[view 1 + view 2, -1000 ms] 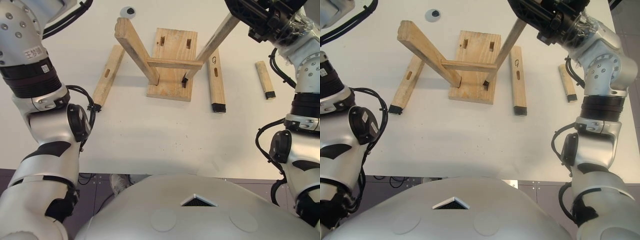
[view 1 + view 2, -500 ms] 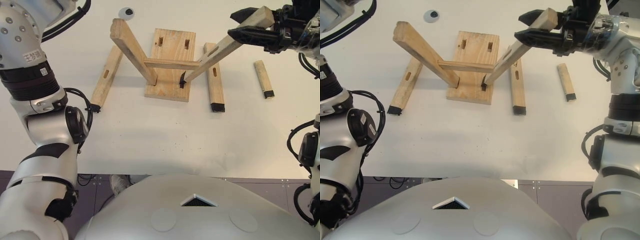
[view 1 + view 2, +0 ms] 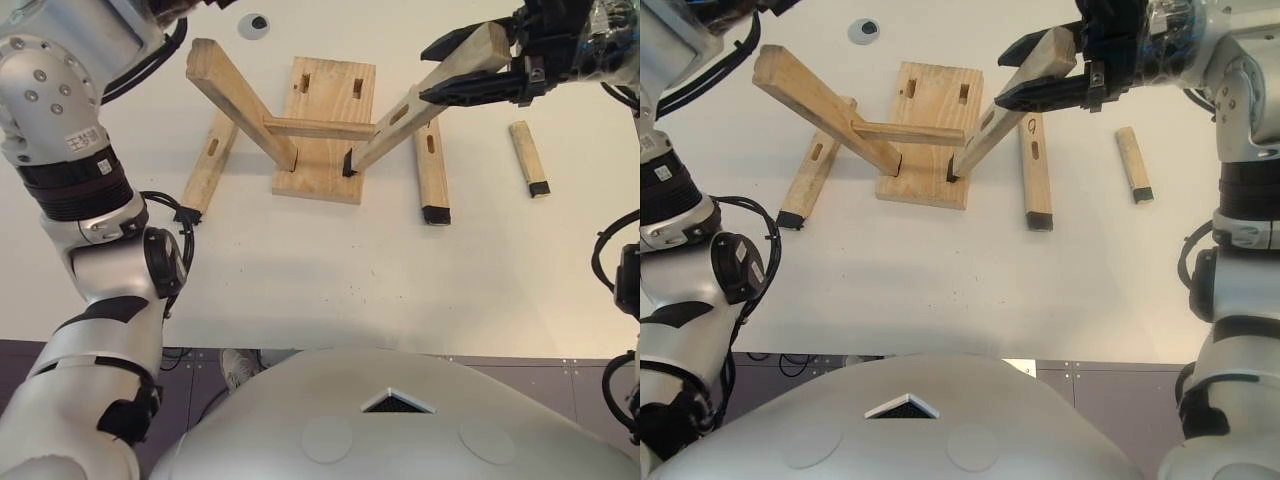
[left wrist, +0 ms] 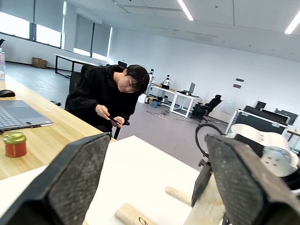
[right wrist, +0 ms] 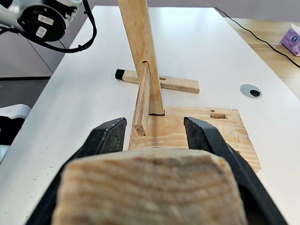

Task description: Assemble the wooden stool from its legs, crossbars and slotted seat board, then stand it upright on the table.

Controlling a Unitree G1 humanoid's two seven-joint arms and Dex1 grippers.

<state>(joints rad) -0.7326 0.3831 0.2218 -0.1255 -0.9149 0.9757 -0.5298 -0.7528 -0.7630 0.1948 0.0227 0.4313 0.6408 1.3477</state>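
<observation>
Moved: right hand has moved the right leg left; seat board has slid toward frame left.
Right hand: clamped on that leg's raised end.
Left hand: fingers spread, empty.
Leg axis: foot in the board's slot at upper centre, rising to upper right.
Nearer arm: right.

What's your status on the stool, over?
Left end effector open, empty. Right end effector shut on tilted leg, foot in seat board. Loose left leg, loose right leg, short crossbar lie beside board.
</observation>
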